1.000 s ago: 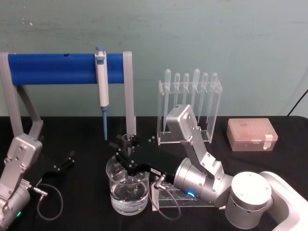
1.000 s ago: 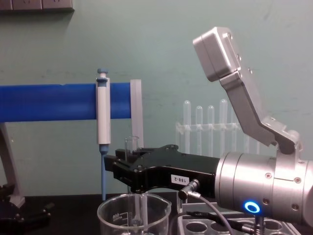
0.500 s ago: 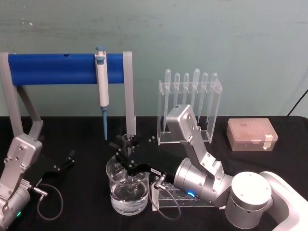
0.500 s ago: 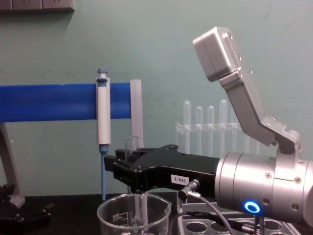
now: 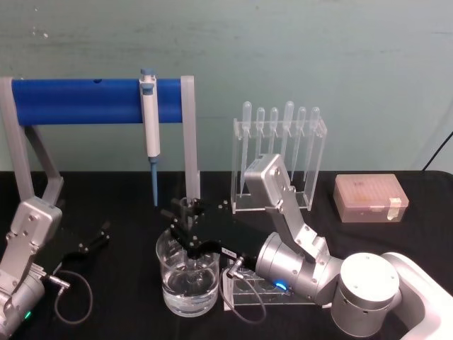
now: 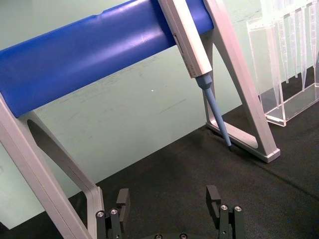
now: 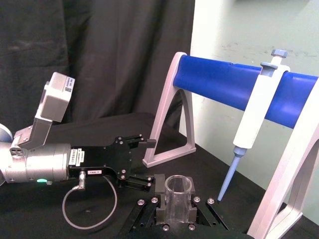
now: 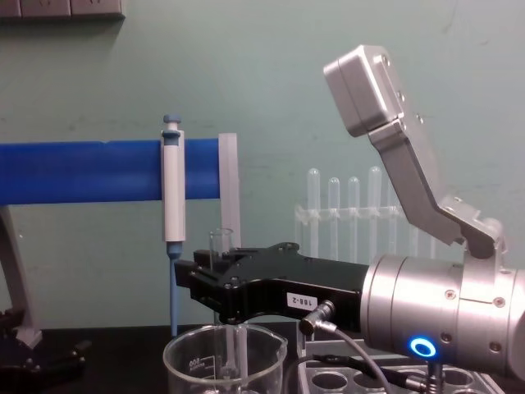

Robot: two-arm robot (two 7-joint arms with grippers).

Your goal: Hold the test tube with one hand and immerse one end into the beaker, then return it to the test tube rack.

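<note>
A: Holding anything on the right?
B: Yes, my black right gripper [image 5: 186, 219] is clamped on the long clear glass test tube [image 7: 178, 189], upright, its lower end inside the wide clear glass beaker [image 5: 185, 287].
A: Left?
B: My black left gripper [image 6: 168, 193] rests low on the left, fingers apart.
</note>
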